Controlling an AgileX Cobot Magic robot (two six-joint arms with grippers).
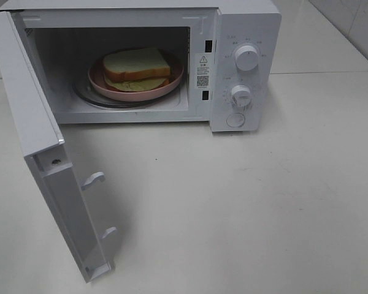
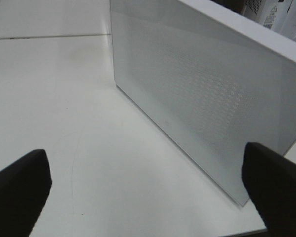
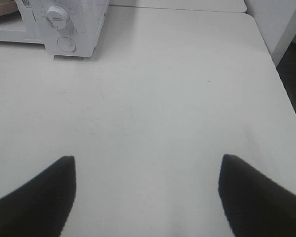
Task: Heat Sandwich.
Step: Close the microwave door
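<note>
Gaping wide and empty, both jaws face the microwave point(image 1: 248, 27), its warning sticker point(image 1: 203, 70) illegible, sandwich point(image 1: 137, 64) plated inside.

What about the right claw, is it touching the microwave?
Apart. The right wrist view shows a wide stretch of bare table between the open right gripper and the microwave.
</note>
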